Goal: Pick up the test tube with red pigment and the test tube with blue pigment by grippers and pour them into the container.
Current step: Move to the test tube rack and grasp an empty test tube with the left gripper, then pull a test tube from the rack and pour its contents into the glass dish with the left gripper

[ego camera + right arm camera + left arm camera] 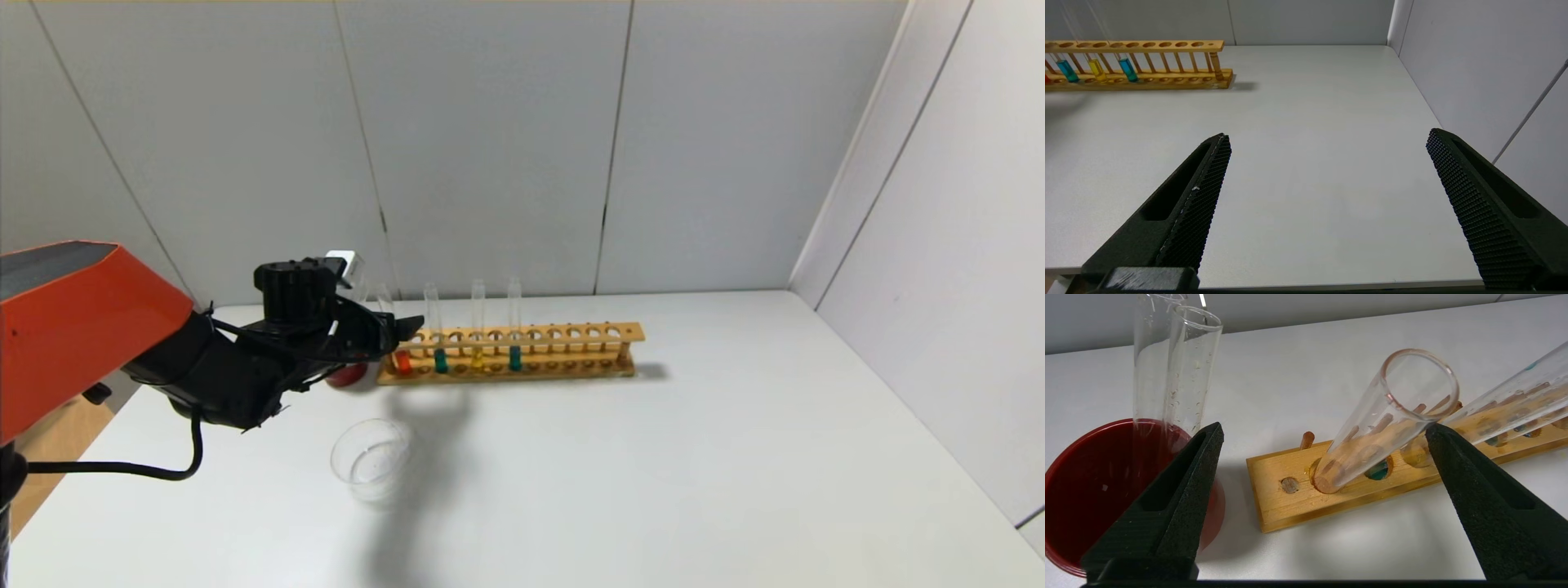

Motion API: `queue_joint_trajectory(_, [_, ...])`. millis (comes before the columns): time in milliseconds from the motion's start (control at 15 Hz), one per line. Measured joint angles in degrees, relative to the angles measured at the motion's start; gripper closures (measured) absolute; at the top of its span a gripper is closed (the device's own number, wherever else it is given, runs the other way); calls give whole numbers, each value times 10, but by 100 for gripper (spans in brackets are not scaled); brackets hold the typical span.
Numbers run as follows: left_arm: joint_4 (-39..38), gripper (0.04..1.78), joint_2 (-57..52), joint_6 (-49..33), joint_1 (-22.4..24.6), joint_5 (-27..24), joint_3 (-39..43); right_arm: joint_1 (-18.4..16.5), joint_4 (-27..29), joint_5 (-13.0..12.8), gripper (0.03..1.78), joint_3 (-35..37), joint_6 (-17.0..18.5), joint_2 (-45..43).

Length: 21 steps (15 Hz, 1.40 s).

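The test tube with red pigment [402,362] stands in the first hole at the left end of the wooden rack [571,353]. The test tube with blue pigment [515,358] is three tubes farther right. My left gripper [404,327] is open at the rack's left end, above the table. In the left wrist view the red tube's clear upper part [1372,428] leans between the spread fingers of the left gripper [1323,437], its rim close to one fingertip [1439,437]. The container [371,457], a clear glass dish, sits on the table in front. My right gripper [1327,134] is open over bare table.
A dark red cup [1086,490] holding two empty clear tubes [1167,363] stands just left of the rack, beside my left finger. A teal-green tube [440,360] and a yellow tube [478,359] sit between the red and blue ones. Walls close off the back and right.
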Motion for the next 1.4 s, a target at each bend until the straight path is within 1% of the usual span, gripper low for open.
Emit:
queue_joint_trajectory(200, [0, 9, 5, 0, 0, 0, -2, 0, 0, 0, 6, 0, 0, 0])
queue_joint_trajectory(267, [0, 12, 7, 0, 0, 0, -3, 0, 0, 0, 6, 0, 0, 0])
queue_joint_trajectory(400, [0, 26, 8, 0, 0, 0, -5, 0, 0, 0, 6, 0, 0, 0])
queue_joint_trajectory(533, [0, 51, 12, 0, 0, 0, -8, 0, 0, 0, 6, 0, 0, 0])
queue_joint_trajectory(600, [0, 67, 15, 0, 0, 0, -9, 0, 0, 0, 6, 0, 0, 0])
queue_joint_trajectory(800, [0, 123, 19, 0, -4, 0, -11, 0, 0, 0, 6, 0, 0, 0])
queue_joint_trajectory(867, [0, 138, 19, 0, -4, 1, -11, 0, 0, 0, 6, 0, 0, 0])
queue_joint_trajectory(933, [0, 148, 20, 0, -5, 1, -11, 0, 0, 0, 6, 0, 0, 0])
queue_joint_trajectory(1000, [-1, 151, 20, 0, -4, 1, -12, 0, 0, 0, 6, 0, 0, 0])
queue_joint_trajectory(1400, [-1, 151, 17, -2, -5, 2, -10, 0, 0, 0, 6, 0, 0, 0])
